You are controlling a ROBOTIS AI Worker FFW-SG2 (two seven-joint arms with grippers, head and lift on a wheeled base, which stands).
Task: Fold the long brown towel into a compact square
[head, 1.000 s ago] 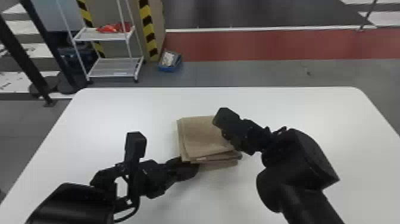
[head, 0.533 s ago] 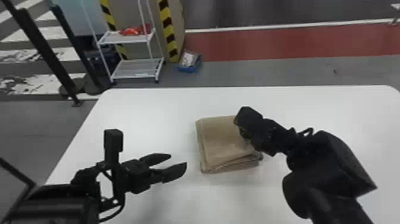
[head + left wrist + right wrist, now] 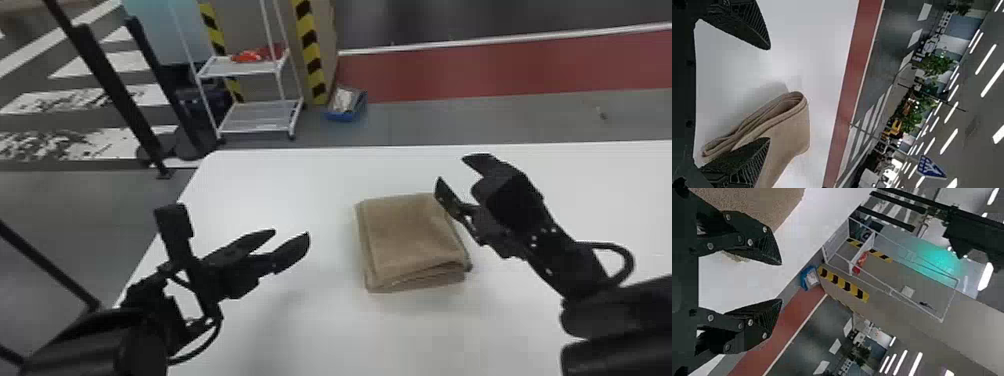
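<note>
Your brown towel [image 3: 415,240] lies flat on the white desk [image 3: 320,327], folded into a compact, layered block that is roughly square. Its stacked edges face your side and the left, and the left wrist view shows the folds looping round at one end.

Just beside its far right corner you have the right gripper [image 3: 452,169], one finger overlapping the towel's edge in the head view; you can't tell whether they touch. Its fingers are moderately parted, with nothing between them.

Your left gripper [image 3: 291,233] hangs to the left of the towel, well apart from it, its fingers spread wide and empty.

Past the desk's far edge, you have a white wire cart [image 3: 257,129] with something red [image 3: 250,56] on its upper shelf, a blue bin [image 3: 345,118] on the floor and yellow-and-black striped posts [image 3: 311,52].
</note>
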